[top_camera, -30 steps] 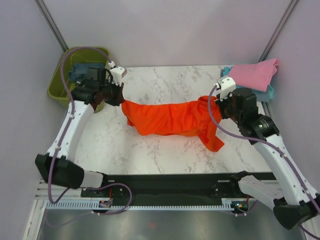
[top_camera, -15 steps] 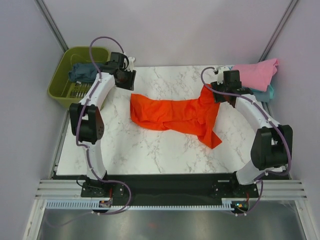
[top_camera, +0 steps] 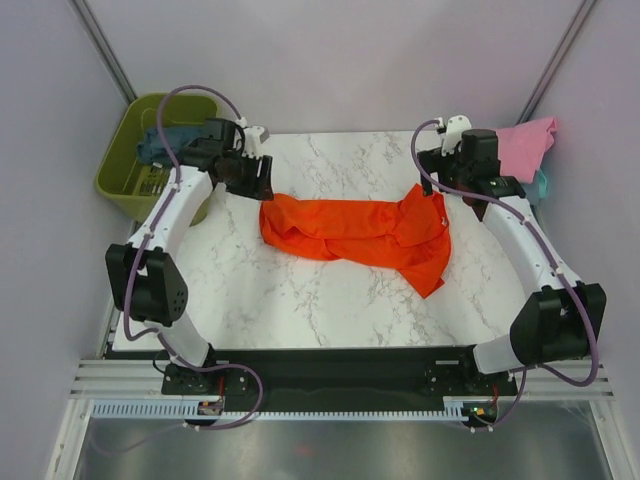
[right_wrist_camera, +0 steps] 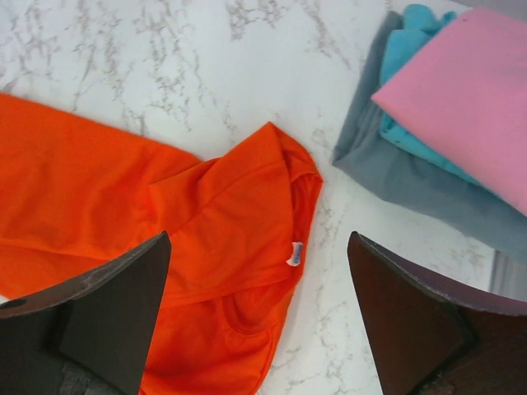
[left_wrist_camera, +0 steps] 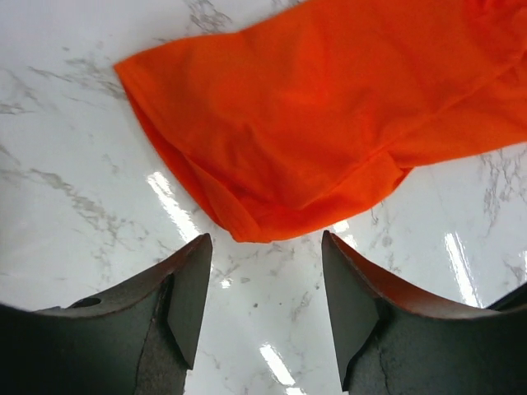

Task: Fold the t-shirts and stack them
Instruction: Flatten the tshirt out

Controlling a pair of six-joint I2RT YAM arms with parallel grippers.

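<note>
The orange-red t-shirt (top_camera: 350,228) lies rumpled and stretched sideways across the middle of the marble table, with a sleeve trailing toward the front right. My left gripper (top_camera: 250,180) hovers just past its left end, open, with bare table between its fingers (left_wrist_camera: 185,300) and the shirt's hem (left_wrist_camera: 329,107) ahead. My right gripper (top_camera: 447,183) is open over the collar end (right_wrist_camera: 247,214), where a white label shows. A pink t-shirt (right_wrist_camera: 469,90) tops a folded stack with a teal one (right_wrist_camera: 412,33) and a slate-blue one (right_wrist_camera: 395,173) beneath.
An olive-green basket (top_camera: 125,175) stands off the table's far left corner with a dark blue shirt (top_camera: 160,143) in it. The folded stack (top_camera: 525,145) sits at the far right corner, close beside the right arm.
Both grippers have opened and let go of the orange-red shirt. It was held stretched between them and now lies on the table. Both arms have reached toward the far side.
</note>
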